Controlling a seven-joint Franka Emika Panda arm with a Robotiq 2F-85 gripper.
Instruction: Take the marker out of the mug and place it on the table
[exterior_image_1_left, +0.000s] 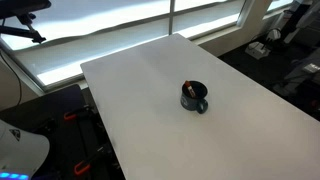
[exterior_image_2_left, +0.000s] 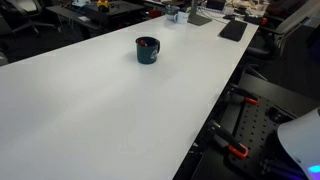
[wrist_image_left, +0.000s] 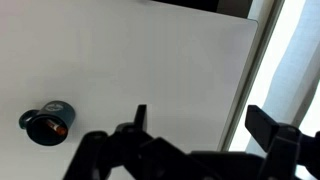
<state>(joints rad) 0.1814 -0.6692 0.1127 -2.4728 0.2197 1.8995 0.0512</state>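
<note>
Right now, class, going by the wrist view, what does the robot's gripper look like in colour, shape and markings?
The gripper is all black. Two blocky, flat-ended fingers rise from a dark, lumpy linkage body along the picture's bottom edge. No markings or cables can be made out.

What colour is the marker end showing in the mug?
The marker end is orange-red inside the dark mug; best in the wrist view.
</note>
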